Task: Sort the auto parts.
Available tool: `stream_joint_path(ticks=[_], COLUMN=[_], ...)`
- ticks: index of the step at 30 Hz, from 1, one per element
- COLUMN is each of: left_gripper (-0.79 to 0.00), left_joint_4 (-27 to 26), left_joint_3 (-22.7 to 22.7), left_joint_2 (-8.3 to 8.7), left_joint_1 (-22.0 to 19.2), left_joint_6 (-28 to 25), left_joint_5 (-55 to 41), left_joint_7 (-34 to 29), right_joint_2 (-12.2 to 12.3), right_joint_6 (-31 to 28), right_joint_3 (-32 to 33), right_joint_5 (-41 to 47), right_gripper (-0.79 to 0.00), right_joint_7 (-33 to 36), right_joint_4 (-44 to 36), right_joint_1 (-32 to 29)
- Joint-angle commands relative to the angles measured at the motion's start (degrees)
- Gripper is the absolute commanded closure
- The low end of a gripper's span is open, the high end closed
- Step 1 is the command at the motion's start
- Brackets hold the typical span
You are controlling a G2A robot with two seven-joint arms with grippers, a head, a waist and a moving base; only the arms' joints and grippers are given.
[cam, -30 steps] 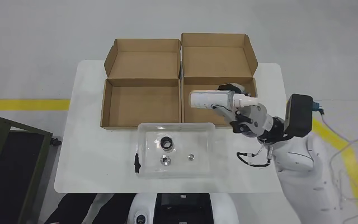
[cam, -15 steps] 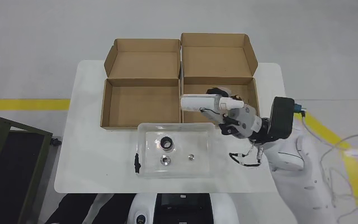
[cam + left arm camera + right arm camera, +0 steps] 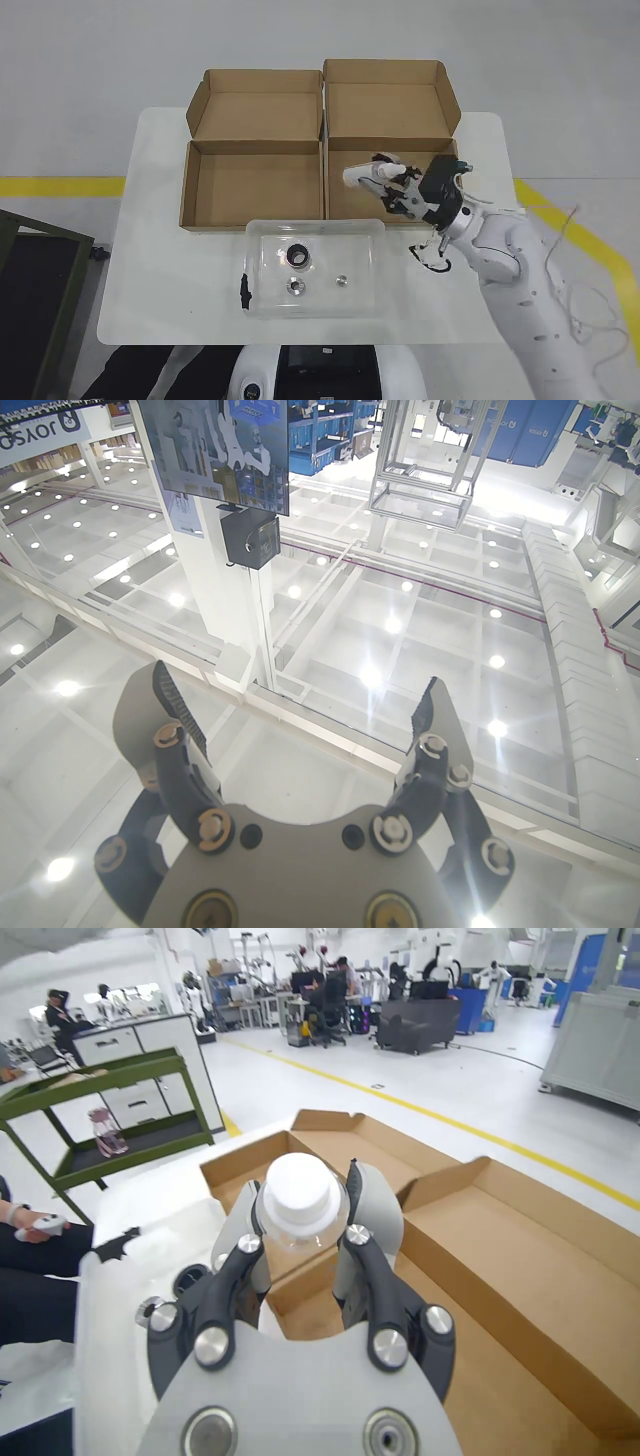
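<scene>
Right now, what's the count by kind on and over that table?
Open brown cardboard boxes: 2
Clear plastic tray: 1
Black ring-shaped part in the tray: 1
Small round metal parts in the tray: 2
Flat black piece at the tray's edge: 1
White-capped clear bottle in the right pincer: 1
Total: 8

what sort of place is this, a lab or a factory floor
Most likely a robotics test hall: a yellow line painted on the open floor, desks with monitors and office chairs behind, and a green metal trolley nearby.
</scene>
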Motion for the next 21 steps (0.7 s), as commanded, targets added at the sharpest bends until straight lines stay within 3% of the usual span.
stream_joint_path(ticks=[1,12,21], left_gripper=[-0.785,-0.785,-0.785], left_joint_4=[0.0,0.0,0.0], left_joint_3=[0.0,0.0,0.0], left_joint_2=[0.0,0.0,0.0], left_joint_1=[0.0,0.0,0.0], left_joint_6=[0.0,0.0,0.0], left_joint_5=[0.0,0.0,0.0], left_joint_7=[0.0,0.0,0.0], right_joint_2=[-0.2,-1.1,-1.6], right_joint_6=[1.9,6.9,10.1], right_joint_3=[-1.0,-6.6,-10.3], right_joint_5=[-1.3,-4.5,-10.2], right_gripper=[0.0,0.0,0.0], right_joint_7=[1.0,7.3,10.5], right_joint_4=[2.4,8.7,10.0], right_joint_1=[1.9,8.0,9.1])
